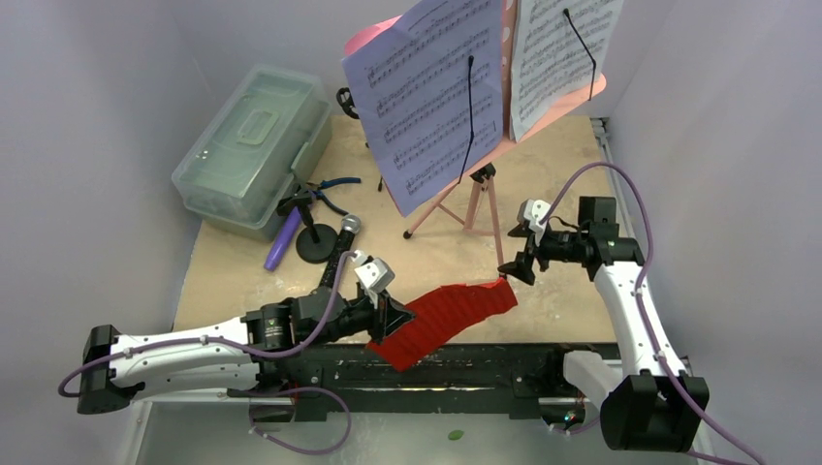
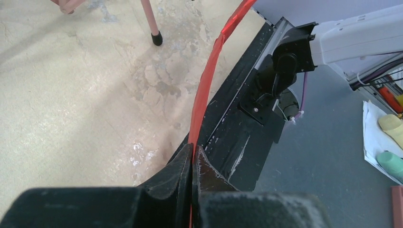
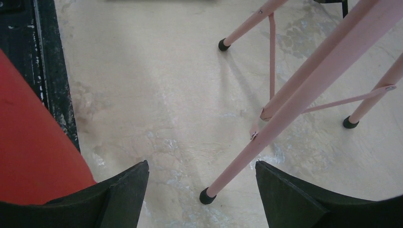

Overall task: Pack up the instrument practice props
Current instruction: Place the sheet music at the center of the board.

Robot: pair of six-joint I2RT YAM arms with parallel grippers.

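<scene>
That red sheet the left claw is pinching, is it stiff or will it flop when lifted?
Probably floppy: the red sheet bows in a curve beyond the left claw. Likely light: a pinch on one edge seems to hold it. Its ridges may lend some stiffness.

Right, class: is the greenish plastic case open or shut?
Shut: the lid lies flat on the case, no gap showing.

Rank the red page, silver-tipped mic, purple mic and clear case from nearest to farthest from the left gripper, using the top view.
1. red page: pinched in the left gripper, spreading to its right.
2. silver-tipped mic: just beyond the gripper, slightly left.
3. purple mic: farther left again.
4. clear case: far-left corner, well beyond both mics.
</scene>
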